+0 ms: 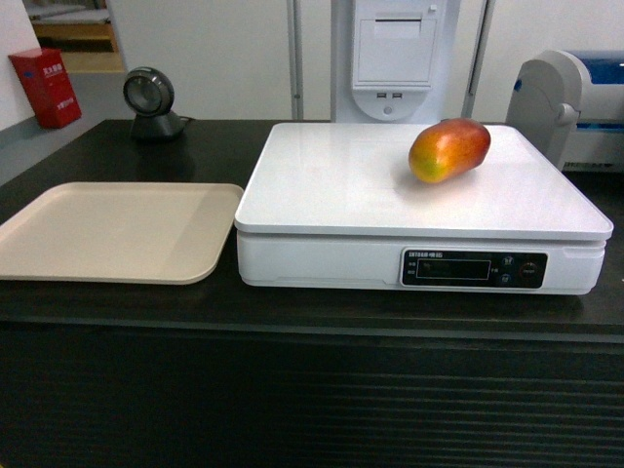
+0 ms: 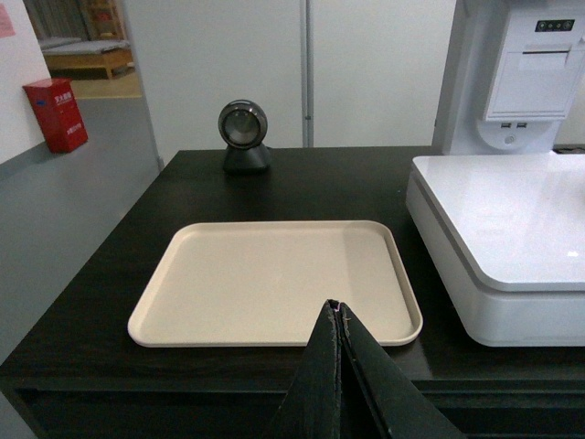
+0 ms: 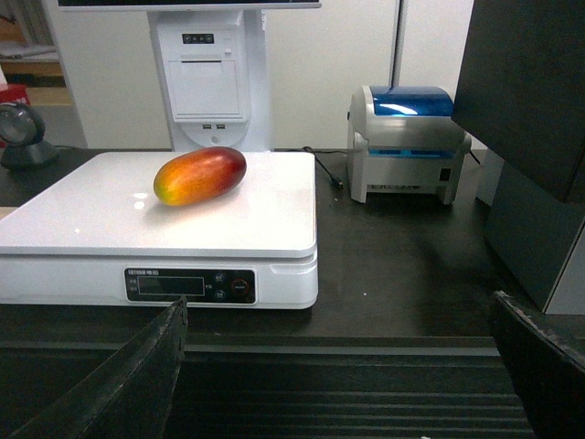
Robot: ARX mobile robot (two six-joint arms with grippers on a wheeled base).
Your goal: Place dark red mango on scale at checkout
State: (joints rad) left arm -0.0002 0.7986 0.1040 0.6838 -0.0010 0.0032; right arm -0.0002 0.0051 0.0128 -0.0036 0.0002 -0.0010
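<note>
Dark red mango [image 1: 449, 149] lying on scale [image 1: 370, 210] atop checkout [image 1: 292, 312], right rear of platter. Left gripper [image 2: 340, 315] moving, nearly closed, holding nothing; right gripper [image 3: 338, 366] spreading wide, holding nothing.

No legible text, even on scale [image 1: 390, 195].
</note>
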